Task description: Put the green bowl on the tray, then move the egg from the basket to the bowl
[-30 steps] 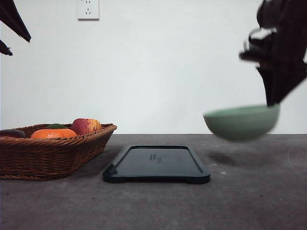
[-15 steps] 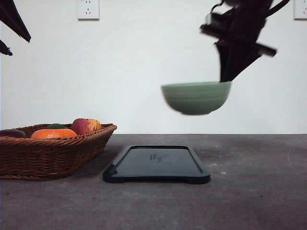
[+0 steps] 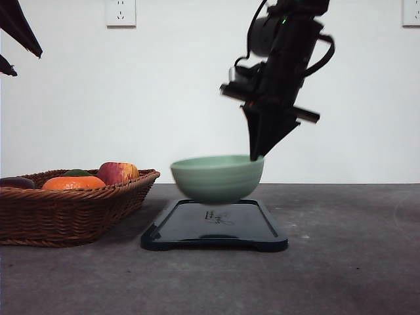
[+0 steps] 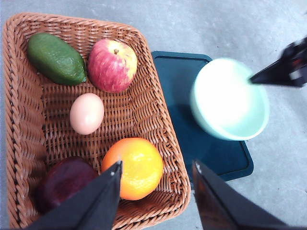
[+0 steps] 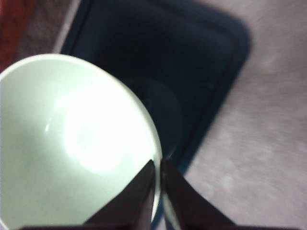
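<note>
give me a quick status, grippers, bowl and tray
Right gripper shut on green bowl rim, bowl just above tray, not clearly down. Left gripper open above basket; egg inside. Tray unobstructed.

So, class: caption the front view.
Right gripper holds pale green ceramic bowl just above dark glossy tray.

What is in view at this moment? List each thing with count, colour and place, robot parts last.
green bowl: one, pale green, held by its rim just above the tray, empty
tray: one, dark blue-black, on the table beside the basket
basket: one, brown wicker, on the table left of the tray
egg: one, pale beige, in the basket's middle
apple: one, red, in basket
avocado: one, green, in basket
orange: one, in basket
dark purple fruit: one, in basket
wall sockets: two, white, on wall
right end effector: shut on bowl's rim
left end effector: open, above the basket
</note>
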`<state>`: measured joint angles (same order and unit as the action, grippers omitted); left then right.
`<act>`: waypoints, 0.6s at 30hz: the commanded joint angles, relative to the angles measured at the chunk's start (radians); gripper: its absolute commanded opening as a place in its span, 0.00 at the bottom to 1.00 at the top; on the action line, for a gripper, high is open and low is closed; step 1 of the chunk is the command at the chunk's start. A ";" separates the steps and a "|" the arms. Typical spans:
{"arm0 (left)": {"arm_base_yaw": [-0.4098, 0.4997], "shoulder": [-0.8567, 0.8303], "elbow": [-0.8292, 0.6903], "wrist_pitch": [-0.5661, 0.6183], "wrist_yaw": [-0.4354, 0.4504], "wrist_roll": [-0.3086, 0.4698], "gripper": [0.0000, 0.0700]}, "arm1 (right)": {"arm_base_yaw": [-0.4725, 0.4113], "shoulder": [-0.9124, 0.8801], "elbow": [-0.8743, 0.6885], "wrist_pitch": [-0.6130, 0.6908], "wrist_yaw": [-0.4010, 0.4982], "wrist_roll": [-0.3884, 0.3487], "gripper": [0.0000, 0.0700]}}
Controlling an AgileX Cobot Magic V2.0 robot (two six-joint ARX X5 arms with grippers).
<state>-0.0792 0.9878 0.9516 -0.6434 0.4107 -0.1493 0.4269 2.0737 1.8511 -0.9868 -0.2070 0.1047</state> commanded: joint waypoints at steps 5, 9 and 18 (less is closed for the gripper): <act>-0.002 0.006 0.022 0.009 0.005 0.000 0.40 | 0.010 0.040 0.029 0.026 -0.003 0.020 0.01; -0.002 0.006 0.022 0.008 0.005 0.000 0.40 | 0.008 0.050 0.029 0.021 -0.003 0.019 0.01; -0.002 0.006 0.022 0.008 0.005 0.000 0.40 | 0.013 0.071 0.029 0.026 -0.002 0.019 0.01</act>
<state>-0.0792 0.9878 0.9516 -0.6445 0.4107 -0.1497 0.4316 2.1115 1.8511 -0.9676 -0.2068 0.1122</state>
